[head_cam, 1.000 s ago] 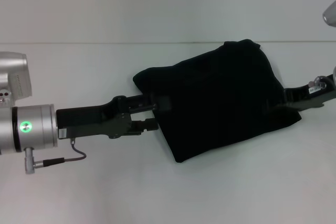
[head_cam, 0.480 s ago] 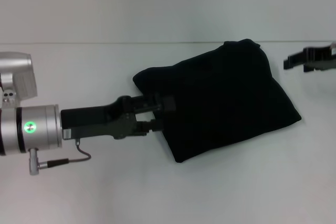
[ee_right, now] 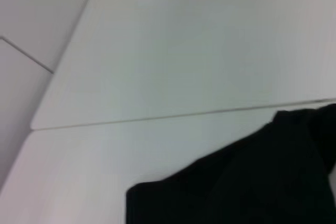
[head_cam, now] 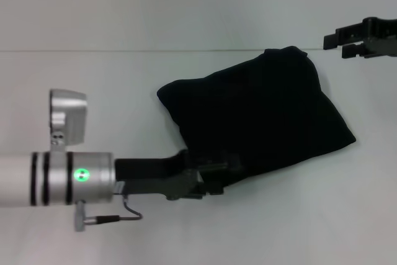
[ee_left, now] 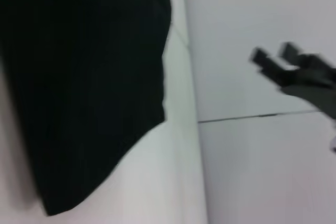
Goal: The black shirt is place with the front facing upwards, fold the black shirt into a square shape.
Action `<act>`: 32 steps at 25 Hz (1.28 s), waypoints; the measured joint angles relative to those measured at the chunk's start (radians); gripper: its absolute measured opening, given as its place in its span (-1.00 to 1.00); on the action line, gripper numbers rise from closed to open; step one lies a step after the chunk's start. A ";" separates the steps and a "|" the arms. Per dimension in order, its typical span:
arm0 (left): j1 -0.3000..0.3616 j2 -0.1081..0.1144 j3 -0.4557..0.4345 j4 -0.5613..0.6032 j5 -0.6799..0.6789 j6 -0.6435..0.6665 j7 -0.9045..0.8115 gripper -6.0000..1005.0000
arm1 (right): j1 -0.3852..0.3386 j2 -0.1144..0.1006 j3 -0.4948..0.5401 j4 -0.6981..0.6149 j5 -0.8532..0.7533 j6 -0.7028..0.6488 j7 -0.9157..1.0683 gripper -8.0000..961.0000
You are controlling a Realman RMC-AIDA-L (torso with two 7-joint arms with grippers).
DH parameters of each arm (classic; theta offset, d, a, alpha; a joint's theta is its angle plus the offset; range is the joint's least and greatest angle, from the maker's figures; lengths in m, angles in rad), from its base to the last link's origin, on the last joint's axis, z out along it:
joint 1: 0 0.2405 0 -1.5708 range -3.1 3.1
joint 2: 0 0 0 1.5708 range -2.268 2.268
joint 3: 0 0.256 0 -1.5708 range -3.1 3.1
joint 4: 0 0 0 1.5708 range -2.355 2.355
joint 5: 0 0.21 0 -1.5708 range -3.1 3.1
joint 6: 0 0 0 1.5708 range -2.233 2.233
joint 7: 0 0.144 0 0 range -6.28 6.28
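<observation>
You see the black shirt (head_cam: 257, 119) folded into a rough 4-sided bundle at the centre of the white table (head_cam: 124, 79). At 7 o'clock of it, the left gripper (head_cam: 218, 175) reaches its near edge; it is wide open. At 2 o'clock, the right gripper (head_cam: 338, 44) hangs apart from the cloth, fingers parted, holding nothing.

The black shirt (head_cam: 257, 122) is plain black on a white table (head_cam: 93, 79); both grippers are black, the left arm (head_cam: 56, 178) silver.
</observation>
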 joint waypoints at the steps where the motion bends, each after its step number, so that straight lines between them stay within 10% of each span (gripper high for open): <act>1: -0.003 -0.004 0.008 -0.015 0.000 -0.030 -0.005 0.80 | 0.001 -0.002 0.002 0.000 0.006 -0.004 0.000 0.30; 32: -0.019 -0.010 0.004 -0.165 -0.002 -0.289 0.005 0.56 | 0.019 -0.021 0.021 -0.003 0.014 -0.021 0.006 0.31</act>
